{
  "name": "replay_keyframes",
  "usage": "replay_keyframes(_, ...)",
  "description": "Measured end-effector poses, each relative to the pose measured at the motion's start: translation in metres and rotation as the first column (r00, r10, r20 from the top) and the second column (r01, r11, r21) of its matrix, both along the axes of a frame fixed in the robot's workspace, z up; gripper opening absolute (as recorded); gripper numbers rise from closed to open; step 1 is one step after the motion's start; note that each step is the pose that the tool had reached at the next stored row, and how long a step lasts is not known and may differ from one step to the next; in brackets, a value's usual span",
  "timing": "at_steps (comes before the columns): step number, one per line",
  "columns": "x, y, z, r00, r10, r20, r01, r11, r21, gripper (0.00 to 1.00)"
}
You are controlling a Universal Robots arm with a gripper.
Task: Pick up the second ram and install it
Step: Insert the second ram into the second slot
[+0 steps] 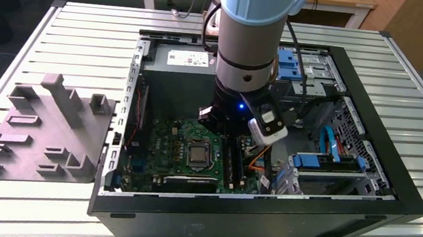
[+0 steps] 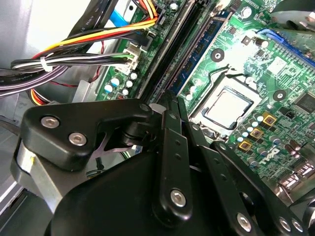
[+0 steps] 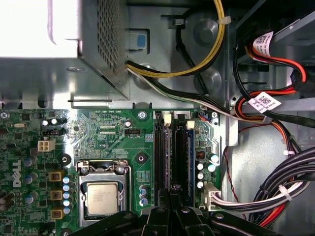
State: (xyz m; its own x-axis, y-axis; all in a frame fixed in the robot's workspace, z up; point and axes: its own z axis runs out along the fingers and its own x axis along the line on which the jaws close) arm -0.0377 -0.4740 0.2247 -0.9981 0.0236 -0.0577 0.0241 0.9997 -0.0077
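A slatted metal worktop (image 1: 42, 40) is carrying an open black computer case (image 1: 263, 229) lying on its side, and the grey and pale blue arm (image 1: 249, 41) is reaching straight down into it from above. On the exterior view's left, a grey moulded fixture tray (image 1: 42, 132) is lying flat on the worktop just beside the case. Inside, the green motherboard (image 1: 171, 143) is lying across the case floor, with a thick bundle of black, red and yellow cables (image 3: 290, 182) running past one edge of it. The square processor (image 3: 102, 196) is sitting in its socket near the middle of the board, and the long black slots (image 3: 160, 152) are running side by side between it and the cables. The second ram (image 2: 202, 49), a blue-green stick with dark chips, is standing on its edge in the slot bank, its face turned towards the processor. Another blue-edged stick (image 3: 189, 152) is sitting in the slot nearest the cables. The pincer (image 2: 170, 101) is hanging low over the middle of the second ram, right at the slots. It is shut, but I cannot tell whether it is gripping the stick.
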Motion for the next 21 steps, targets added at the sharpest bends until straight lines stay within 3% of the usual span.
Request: replay_keyframes(21,0.0000,-0.0008,-0.0032,1.0000,0.000,0.0006,0.000,1.0000,0.0002,0.12)
